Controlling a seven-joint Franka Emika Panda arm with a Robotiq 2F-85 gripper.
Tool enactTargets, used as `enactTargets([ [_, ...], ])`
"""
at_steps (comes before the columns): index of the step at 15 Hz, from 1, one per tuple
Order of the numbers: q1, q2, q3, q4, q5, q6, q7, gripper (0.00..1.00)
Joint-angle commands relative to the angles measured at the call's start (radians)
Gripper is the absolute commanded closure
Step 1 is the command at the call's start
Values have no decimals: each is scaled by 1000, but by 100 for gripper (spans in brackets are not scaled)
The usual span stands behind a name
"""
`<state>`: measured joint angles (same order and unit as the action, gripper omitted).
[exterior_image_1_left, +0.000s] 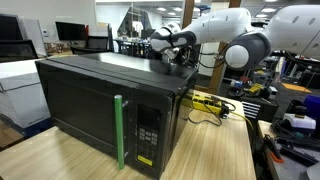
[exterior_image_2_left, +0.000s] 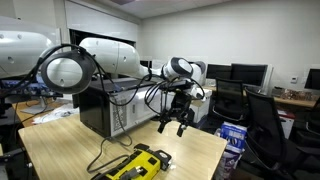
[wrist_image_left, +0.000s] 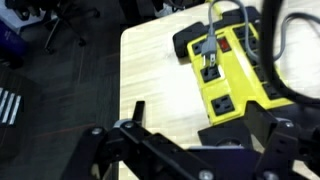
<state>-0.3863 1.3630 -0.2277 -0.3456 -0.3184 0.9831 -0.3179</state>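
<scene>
The gripper (exterior_image_2_left: 176, 122) is held in the air behind the microwave (exterior_image_1_left: 100, 100), over the far end of the bench (exterior_image_2_left: 60, 146). Its jaws are spread wide and nothing is held or touched by them.

The nearest thing is the power strip (wrist_image_left: 232, 92). It is laid flat on the bench, below the jaws and a little to one side, close to the bench's edge. Its long, boxy housing is made of glossy yellow plastic with a black end piece, and black outlet faces are set along its top. A grey plug (wrist_image_left: 207, 52) is laid loose on the strip, and a thick black cable (wrist_image_left: 268, 50) is looped beside it. Any marking on the strip is too blurred to be read.

The bench top is made of pale wood with a fine, straight grain and a rounded corner. The microwave is a black, glossy, rectangular box with a dark glass door, and it is stood on the same bench. A green upright handle (exterior_image_1_left: 119, 130) is fixed to its front, beside a keypad (exterior_image_1_left: 148, 130) whose labels are too small to be read.

Black padded office chairs (exterior_image_2_left: 265, 118) and dark monitors (exterior_image_2_left: 250, 72) are seen beyond the bench. The arm's casing is smooth, white and rounded.
</scene>
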Motion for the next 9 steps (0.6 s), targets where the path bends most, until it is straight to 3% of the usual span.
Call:
enactTargets([
  [1,12,-18,-6,0,-26,-216,-126,0],
  [9,66,10,-17,-7,-168,-665,-449,0],
])
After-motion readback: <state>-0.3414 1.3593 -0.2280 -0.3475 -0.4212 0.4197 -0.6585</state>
